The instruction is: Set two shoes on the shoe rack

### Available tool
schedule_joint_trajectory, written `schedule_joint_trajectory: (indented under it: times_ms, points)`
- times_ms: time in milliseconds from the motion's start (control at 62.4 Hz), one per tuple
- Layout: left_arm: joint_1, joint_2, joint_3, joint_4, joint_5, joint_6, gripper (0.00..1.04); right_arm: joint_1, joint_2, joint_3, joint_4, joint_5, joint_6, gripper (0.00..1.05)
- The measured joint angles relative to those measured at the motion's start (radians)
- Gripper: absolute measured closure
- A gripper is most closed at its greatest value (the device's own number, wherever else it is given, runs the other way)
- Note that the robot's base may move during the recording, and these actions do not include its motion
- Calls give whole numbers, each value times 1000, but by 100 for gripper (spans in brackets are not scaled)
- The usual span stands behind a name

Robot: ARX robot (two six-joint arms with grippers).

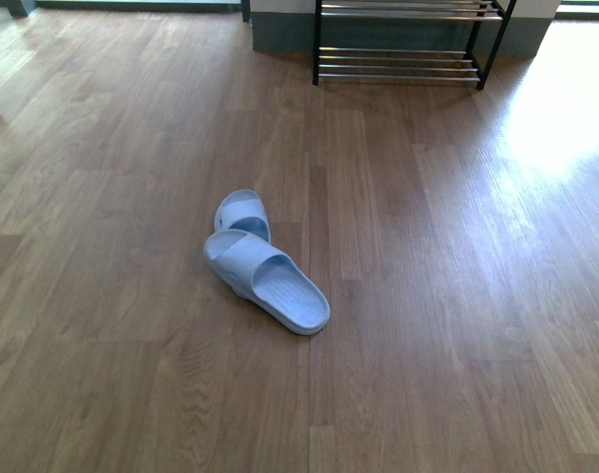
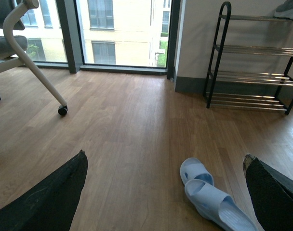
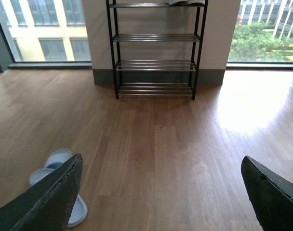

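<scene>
While both slides lie on the floor, well apart from the rack, we judge that moving this pair has not yet begun. We take them to be light moulded rubber or foam: springy, a little grippy against the pads, and not fragile. The sole would likely bend if pinched at the heel alone. The best hold, as we see it, is the strap of the near slide, with one finger under the arch and the other over it. Failing that, we would pinch across the sole's side edge at the middle. The near slide's toe end rests against or over the far slide, so lifting it first may nudge its mate.

They are pale blue, one piece each, with a broad band over the forefoot. The near one lies slantwise, its heel toward us. The far one is partly hidden behind it.

Our left claw is spread wide and empty, and the slides show on the floor between its fingers. Our right claw gapes just as wide, holding nothing, and one finger partly covers the slides. The rack stands against the wall, a black frame with chrome bars. A grey sneaker sits on its top tier.
</scene>
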Motion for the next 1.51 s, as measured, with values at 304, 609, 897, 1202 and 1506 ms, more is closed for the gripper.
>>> schedule_joint_trajectory:
  times_ms: [304, 609, 897, 1202, 1506]
  points:
    - [0, 0, 0, 0, 0, 0, 9, 0, 0, 0, 0, 0, 0, 9]
    - [0, 0, 0, 0, 0, 0, 9, 0, 0, 0, 0, 0, 0, 9]
    - [0, 0, 0, 0, 0, 0, 9, 0, 1, 0, 0, 0, 0, 9]
    - [-167, 296, 122, -166, -359, -360, 9, 0, 1, 0, 0, 0, 0, 9]
    - [-256, 1297, 368, 230, -138, -670, 9, 0, 1, 0, 0, -1, 0, 9]
